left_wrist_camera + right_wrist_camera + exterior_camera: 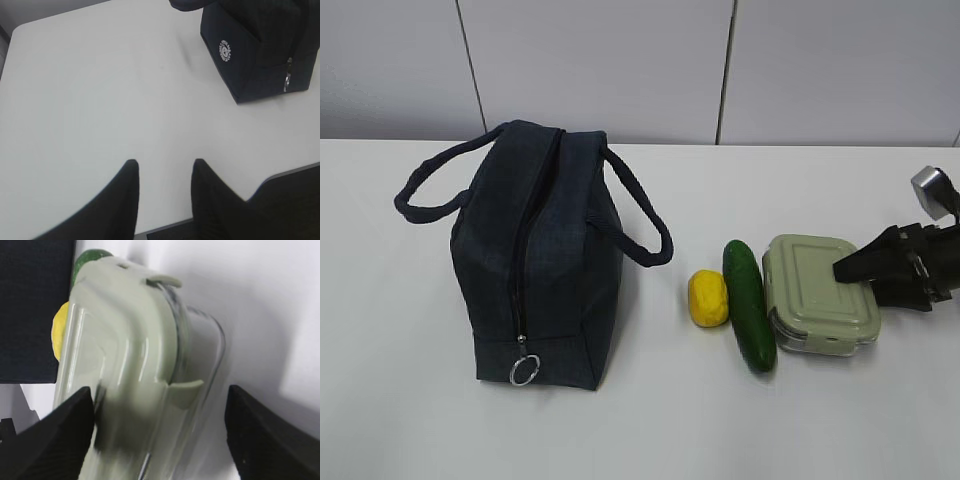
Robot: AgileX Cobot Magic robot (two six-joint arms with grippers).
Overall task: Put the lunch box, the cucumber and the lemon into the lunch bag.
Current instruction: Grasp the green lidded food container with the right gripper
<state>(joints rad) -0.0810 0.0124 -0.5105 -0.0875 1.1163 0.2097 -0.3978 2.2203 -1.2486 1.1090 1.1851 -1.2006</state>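
One of each here. On the white table [400, 400], far left, sits one dark navy boxy fabric lunch bag [545, 260] with two loop handles, zipper running toward the camera, silver ring pull [525, 371] at the near end. The left gripper [162, 172] hangs over bare tabletop, jaws apart, holding nothing. Then one small yellow oval lemon [708, 298], touching one dark green cucumber [749, 305] lying near-to-far. Rightmost, one sage-green-lidded lunch box [818, 290], the right gripper [160, 405] spread wide around its end.
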